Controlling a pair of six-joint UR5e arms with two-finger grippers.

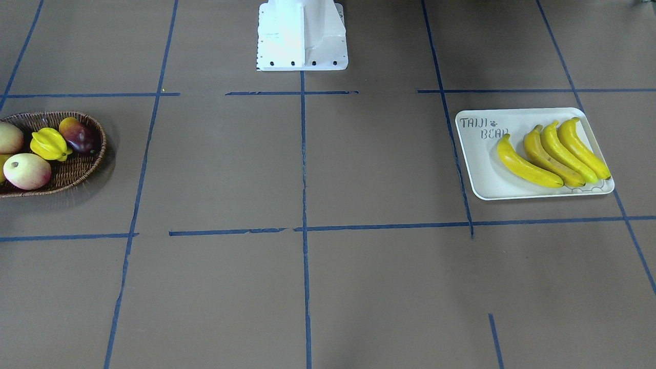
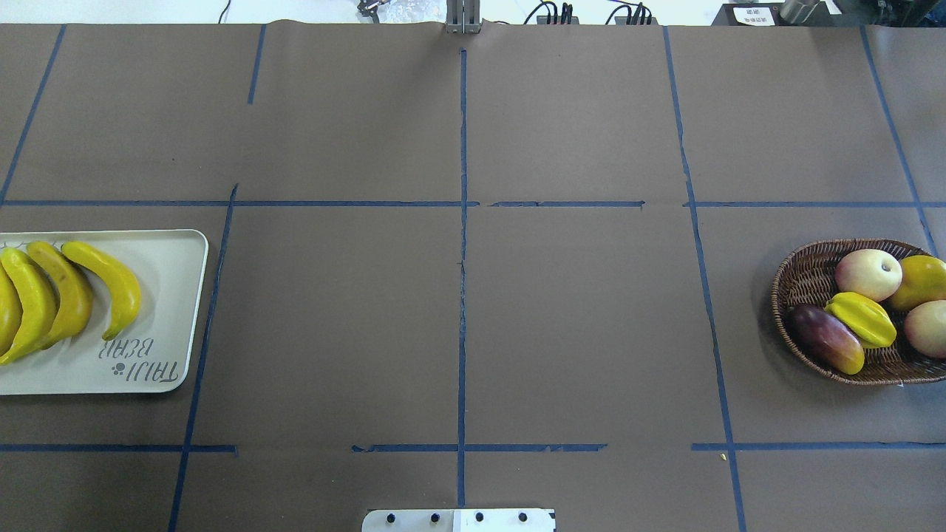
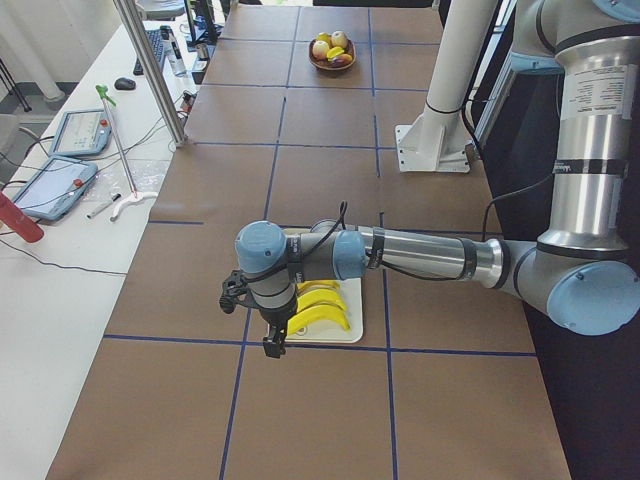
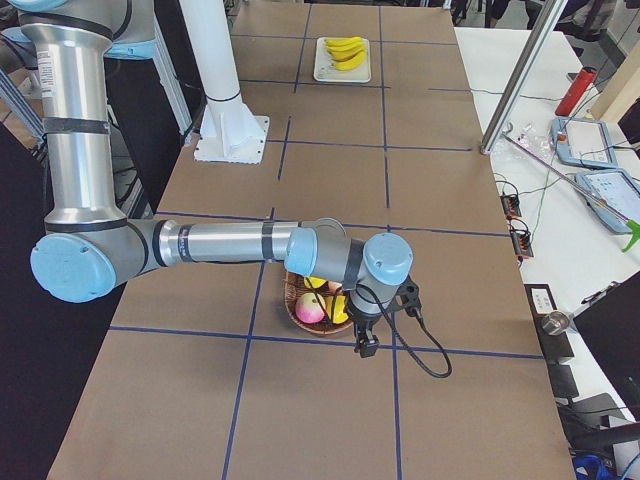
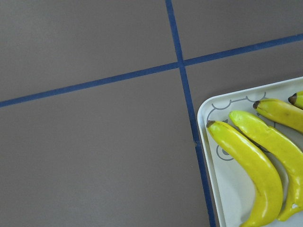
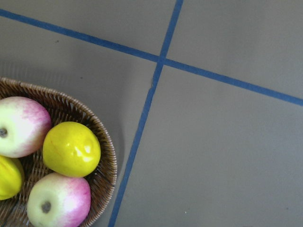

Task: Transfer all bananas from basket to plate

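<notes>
Bananas (image 1: 527,166) on the plate (image 1: 482,166) look glossy, probably light and slippery; I'd grip mid-length. I cannot tell how wide my left gripper (image 3: 271,343) or right gripper (image 4: 362,344) stands.

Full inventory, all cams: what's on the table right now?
bananas: four, yellow, side by side on the plate
plate: one, off-white, robot's left end
basket: one, brown wicker, robot's right end, no banana in it
apples: two, pink-white, in basket
starfruit: one, yellow, in basket
round fruit: one, yellow, in basket
long fruit: one, purple-red, in basket
table: brown, blue tape grid
left claw: black, by the plate's corner, open or shut unclear
right claw: black, by the basket's rim, unclear
</notes>
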